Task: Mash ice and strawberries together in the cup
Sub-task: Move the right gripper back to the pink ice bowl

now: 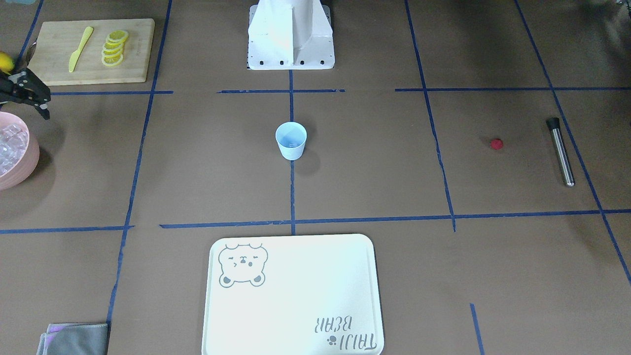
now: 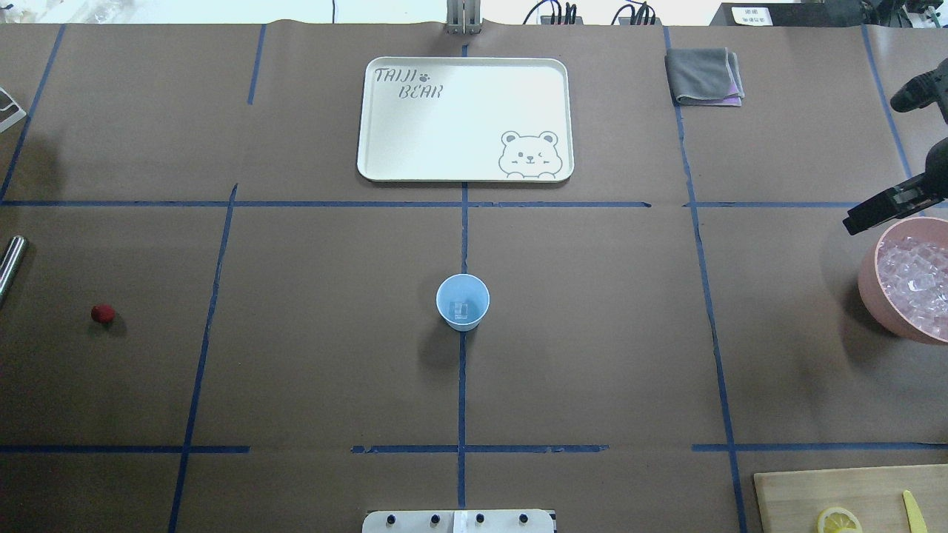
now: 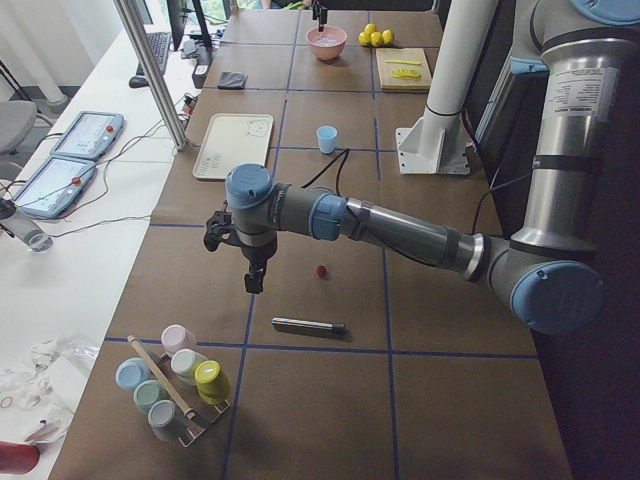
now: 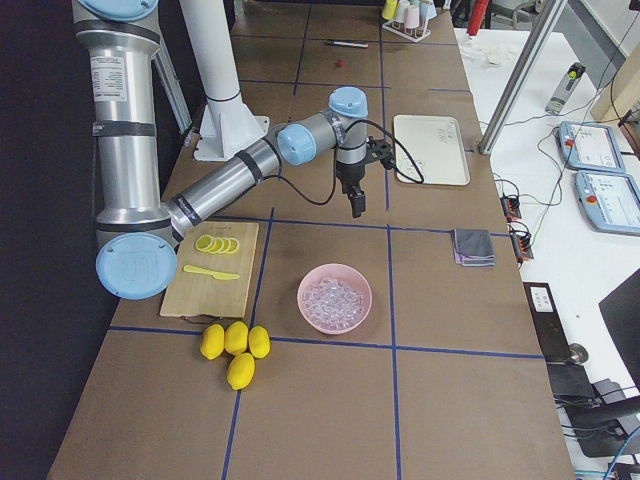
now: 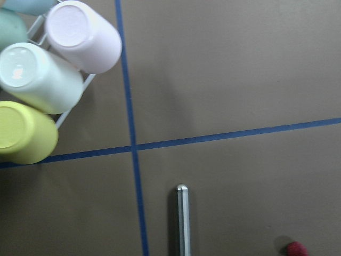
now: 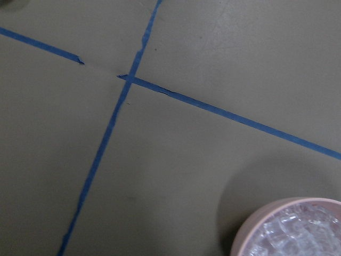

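**Exterior front-facing.** The cup [image 1: 291,141] stands upright at the table's centre on a blue tape line, with bare brown paper on every side. The strawberry [image 1: 496,144] lies well apart from it toward the robot's left, near a steel muddler [image 1: 561,153]. The right gripper [image 1: 45,112] hangs at the frame's edge beside the pink bowl [image 1: 33,153], which holds the ice [image 1: 10,140]. Whether its jaws are spread or pressed together cannot be told.

**Overhead exterior.** One clear ice cube [image 2: 461,309] rests on the cup's floor. A cream tray [image 2: 370,126] lies beyond the cup, near the table's far edge.

**Exterior left.** The left gripper [image 3: 254,282] hangs above the table, near the strawberry and the muddler. Its jaw state cannot be told.

**Exterior right.** The right gripper hangs beyond the bowl, toward the table's middle.

**Left wrist-mounted.** The muddler's end and the strawberry sit at the lower edge, and pastel cups [image 5: 80,34] fill the upper left corner.

**Right wrist-mounted.** The bowl's rim shows in the lower right corner, and the rest is open paper and tape.
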Available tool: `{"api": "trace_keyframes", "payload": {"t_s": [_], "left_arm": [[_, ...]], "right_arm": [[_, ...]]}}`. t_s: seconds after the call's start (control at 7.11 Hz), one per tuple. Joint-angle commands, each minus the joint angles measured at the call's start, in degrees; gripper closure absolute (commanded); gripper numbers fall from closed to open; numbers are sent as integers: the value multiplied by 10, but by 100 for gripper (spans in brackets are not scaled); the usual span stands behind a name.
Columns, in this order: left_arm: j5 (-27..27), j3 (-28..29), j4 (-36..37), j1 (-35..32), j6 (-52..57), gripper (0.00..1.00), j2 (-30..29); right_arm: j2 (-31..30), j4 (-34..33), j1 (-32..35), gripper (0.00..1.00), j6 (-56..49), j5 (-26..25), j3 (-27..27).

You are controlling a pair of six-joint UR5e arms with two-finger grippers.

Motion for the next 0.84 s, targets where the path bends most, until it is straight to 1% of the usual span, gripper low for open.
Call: {"api": "trace_keyframes", "payload": {"t_s": [0.0, 0.14, 0.28, 0.42, 0.56, 0.7], "left_arm": [[4, -23, -1, 57, -75, 0, 1], [6, -22, -1, 78, -90, 0, 2], [6, -21, -1, 90, -106, 0, 1], [6, -22, -9, 107, -133, 0, -1], [11, -22, -37, 123, -172, 0, -1], [30, -22, -63, 142, -208, 0, -1]], "right_arm": [[-26, 1, 31, 1, -89, 19, -26], [-33, 6, 31, 1, -91, 19, -26], [-60, 78, 31, 1, -97, 19, -48], [-79, 182, 31, 1, -101, 24, -97], [-84, 226, 32, 1, -104, 34, -130], [-84, 226, 32, 2, -111, 34, -144]]}}
